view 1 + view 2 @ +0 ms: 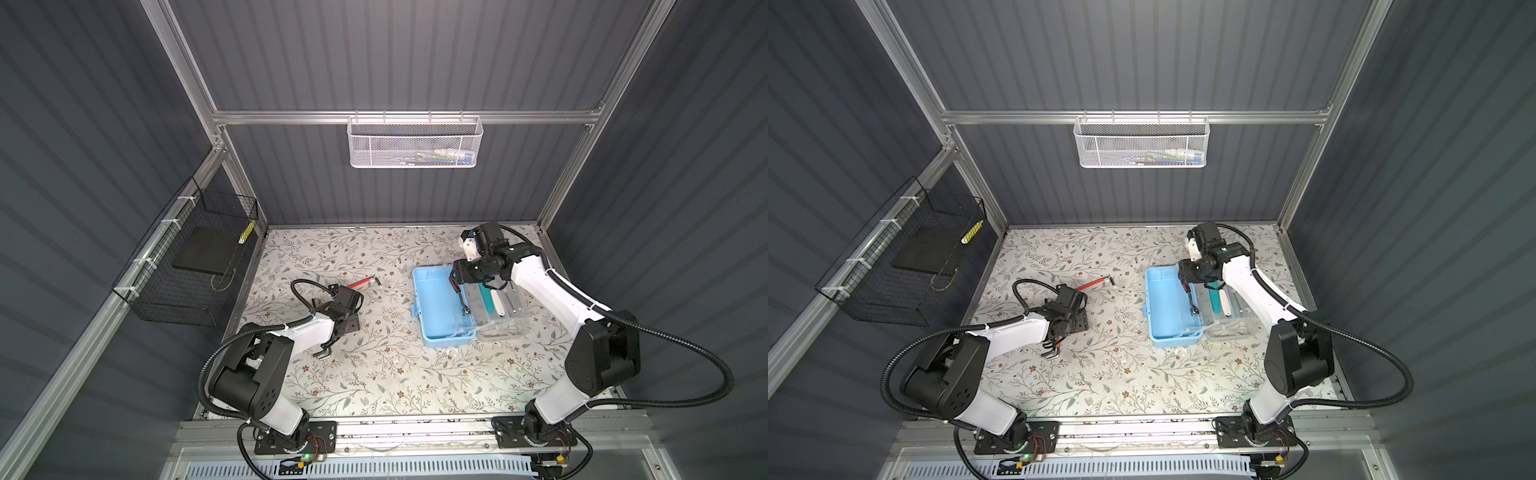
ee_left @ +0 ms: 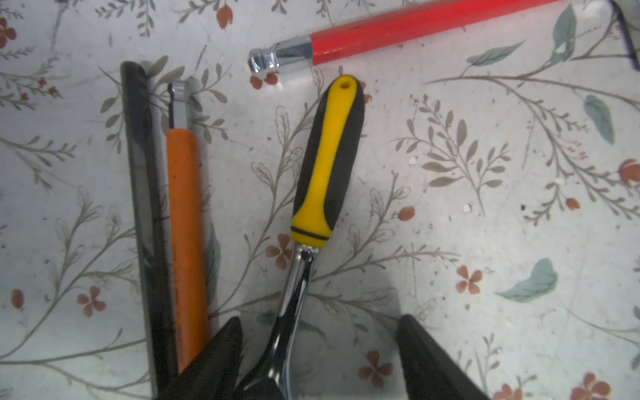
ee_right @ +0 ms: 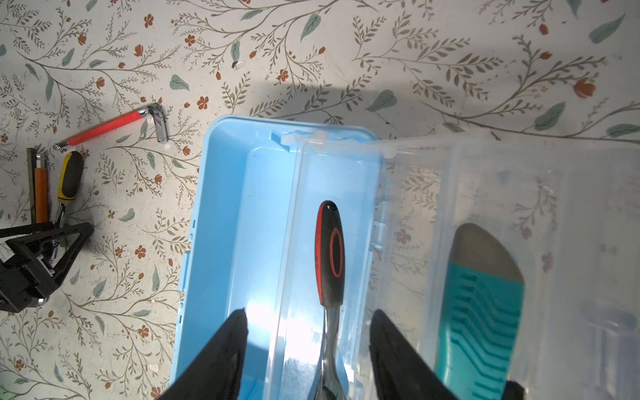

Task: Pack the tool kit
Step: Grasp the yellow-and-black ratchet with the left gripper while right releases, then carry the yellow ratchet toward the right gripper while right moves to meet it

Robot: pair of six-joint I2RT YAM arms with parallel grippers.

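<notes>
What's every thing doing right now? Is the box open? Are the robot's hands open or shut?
tool kit: open, clear lid flipped back beside it.
right gripper: open, over the kit.
red-black ratchet: lying in the kit, not gripped.
left gripper: open, jaws either side of the yellow ratchet.
yellow ratchet: lying on the table.
red hex key: lying loose on the table.

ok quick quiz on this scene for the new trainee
1. True or false: the blue box is shut.
2. The left tool straddles a wrench whose handle is: A red, B yellow and black, C teal.
3. What hangs on the back rail?
Key: 1 false; 2 B; 3 a white mesh basket.
</notes>
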